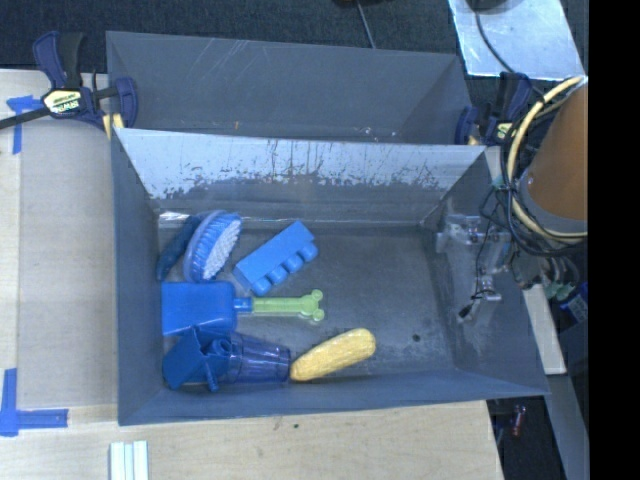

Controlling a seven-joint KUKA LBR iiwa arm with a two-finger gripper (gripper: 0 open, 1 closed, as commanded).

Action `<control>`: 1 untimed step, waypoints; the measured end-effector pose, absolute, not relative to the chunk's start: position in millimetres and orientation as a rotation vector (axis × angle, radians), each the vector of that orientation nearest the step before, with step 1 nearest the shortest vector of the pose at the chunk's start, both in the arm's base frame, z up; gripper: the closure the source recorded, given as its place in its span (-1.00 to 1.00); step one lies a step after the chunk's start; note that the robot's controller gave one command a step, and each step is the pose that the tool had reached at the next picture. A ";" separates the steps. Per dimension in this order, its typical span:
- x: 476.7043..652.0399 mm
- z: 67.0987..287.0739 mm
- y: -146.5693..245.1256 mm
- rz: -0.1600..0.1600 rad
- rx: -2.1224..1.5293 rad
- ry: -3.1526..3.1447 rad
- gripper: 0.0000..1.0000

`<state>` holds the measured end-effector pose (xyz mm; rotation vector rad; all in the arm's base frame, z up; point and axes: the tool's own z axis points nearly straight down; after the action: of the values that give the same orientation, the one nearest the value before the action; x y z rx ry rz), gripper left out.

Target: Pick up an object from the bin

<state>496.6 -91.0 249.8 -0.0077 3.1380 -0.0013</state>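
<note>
My gripper (pixel 478 286) hangs over the bin's right side, close to the right wall, with bare floor under it and nothing seen in it. The nearest loose thing is a yellow corn cob (pixel 333 354), lying near the front wall well to the gripper's left. Further left lies a blue square scoop with a pale green handle (pixel 290 306). Behind that rests a blue toothed block (pixel 277 258).
More things crowd the bin's left side: a blue brush with white bristles (pixel 212 245) at the back and a dark blue cup-like toy (pixel 222 361) in the front left corner. The arm and its cables stand over the right rim.
</note>
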 end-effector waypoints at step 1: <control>496.6 249.8 -91.0 -0.001 -0.008 3.138 -1.00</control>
<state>496.6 -91.0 249.8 -0.0078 3.1380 -0.0013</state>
